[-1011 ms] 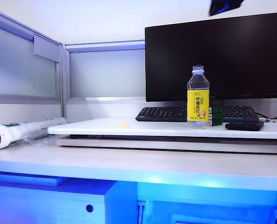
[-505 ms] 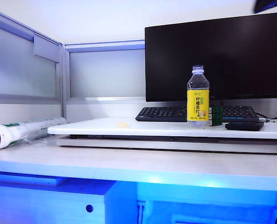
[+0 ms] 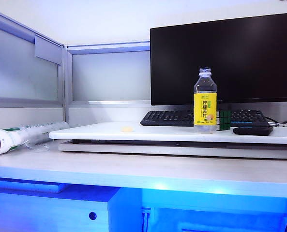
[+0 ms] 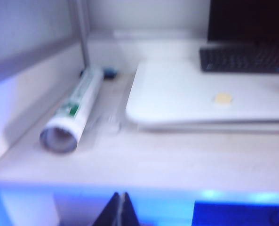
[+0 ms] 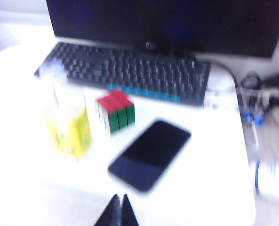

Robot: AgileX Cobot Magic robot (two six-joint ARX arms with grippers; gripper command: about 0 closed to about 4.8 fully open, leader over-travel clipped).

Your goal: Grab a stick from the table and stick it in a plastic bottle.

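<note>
Thin pale wooden stick: nowhere visible. Likely light, stiff, snappable; best pinched mid-length. Clear yellow-labelled plastic bottle (image 3: 204, 99) upright right of centre on white table (image 3: 133, 169). Left claw (image 4: 120, 210) and right claw (image 5: 118, 212) pressed together, empty.

Plastic bottle (image 3: 205, 99): small, clear, upright, no cap visible on neck, wide yellow label w/ dark Chinese characters; stands on the raised white board of the table (image 3: 133, 169), right of centre in exterior view, just in front of the keyboard. In right wrist view the bottle (image 5: 66, 115) is blurred, standing near a colour cube. Stick: can't make it out in any view, incl. inside the bottle; table top pale white, board flat.
</note>
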